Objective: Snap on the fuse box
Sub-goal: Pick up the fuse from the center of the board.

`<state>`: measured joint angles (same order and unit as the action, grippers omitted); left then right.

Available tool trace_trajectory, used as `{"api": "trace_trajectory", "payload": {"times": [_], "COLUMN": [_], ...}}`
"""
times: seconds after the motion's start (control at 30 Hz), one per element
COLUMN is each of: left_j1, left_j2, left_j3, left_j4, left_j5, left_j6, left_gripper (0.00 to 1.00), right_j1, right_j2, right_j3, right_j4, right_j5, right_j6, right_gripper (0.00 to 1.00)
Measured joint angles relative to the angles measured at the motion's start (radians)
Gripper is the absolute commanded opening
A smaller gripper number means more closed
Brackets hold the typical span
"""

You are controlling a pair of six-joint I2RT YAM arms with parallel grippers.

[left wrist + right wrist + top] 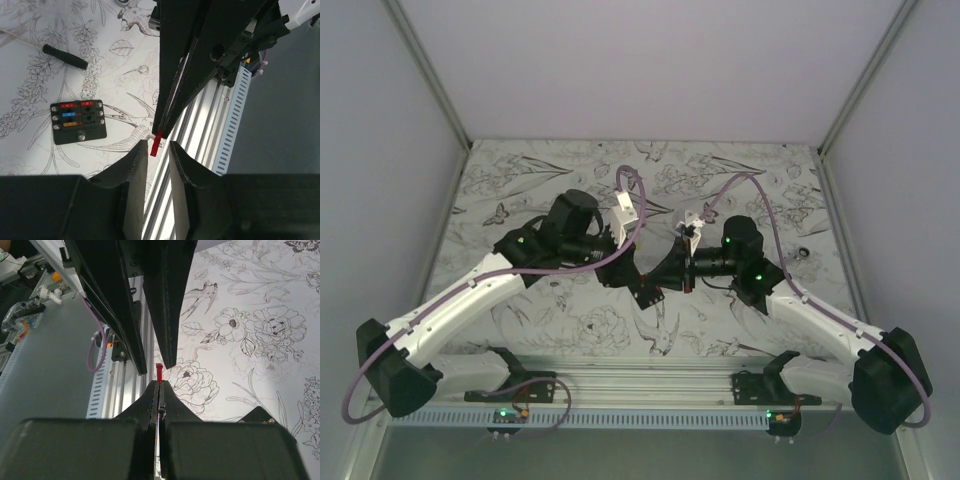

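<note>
fuse box flat on floral table, middle left of left wrist view, black-handled tool at upper left, right gripper clamped on red fuse, left gripper jaws apart beside fuse tip

Overhead rear view, close wrist views sharing red piece

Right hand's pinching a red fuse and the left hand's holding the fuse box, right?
No: the fuse box lies on the table, apart from the left hand. The left wrist view shows it. The right hand does pinch the red fuse.
</note>
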<state>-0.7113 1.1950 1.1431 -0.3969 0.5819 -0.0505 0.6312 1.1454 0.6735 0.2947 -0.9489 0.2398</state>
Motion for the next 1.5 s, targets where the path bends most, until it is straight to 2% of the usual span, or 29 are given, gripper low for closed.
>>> {"api": "trace_trajectory", "payload": {"times": [0.2,0.4,0.6,0.73,0.8,0.93,1.0,1.07,1.33,1.5], "left_j1": [0.000,0.000,0.001,0.001,0.000,-0.001,-0.001,-0.001,-0.001,-0.001], "left_j2": [0.011,0.011,0.011,0.011,0.011,0.010,0.010,0.010,0.010,0.010], "left_j3": [0.000,0.000,-0.003,-0.004,-0.008,-0.027,-0.037,-0.047,-0.085,-0.106], "left_j4": [0.000,0.000,0.000,0.000,0.003,0.006,0.006,0.006,-0.006,-0.026], "left_j5": [0.023,0.038,0.056,0.053,0.041,-0.035,-0.093,-0.163,-0.419,-0.499], "left_j6": [0.003,0.015,0.023,0.023,0.020,-0.004,-0.033,-0.072,-0.299,-0.439], "left_gripper": [0.19,0.02,0.00,0.00,0.00,0.00,0.00,0.00,0.00,0.00], "right_j1": [0.000,0.000,0.000,0.000,0.000,-0.008,-0.023,-0.042,-0.079,-0.080], "right_j2": [0.001,0.001,0.001,0.002,0.002,0.003,0.010,0.035,0.191,0.277], "right_j3": [0.000,0.000,0.000,0.000,0.000,0.000,0.000,0.000,-0.013,-0.018], "right_j4": [0.001,0.001,0.001,0.000,-0.003,-0.027,-0.045,-0.066,-0.151,-0.164], "right_j5": [-0.014,-0.030,-0.038,-0.038,-0.023,0.048,0.094,0.160,0.463,0.594], "right_j6": [0.000,0.003,0.007,0.008,0.007,0.010,0.014,0.026,0.103,0.130], "right_gripper": [0.00,0.00,0.01,0.16,0.31,0.38,0.37,0.31,0.24,0.21]}}
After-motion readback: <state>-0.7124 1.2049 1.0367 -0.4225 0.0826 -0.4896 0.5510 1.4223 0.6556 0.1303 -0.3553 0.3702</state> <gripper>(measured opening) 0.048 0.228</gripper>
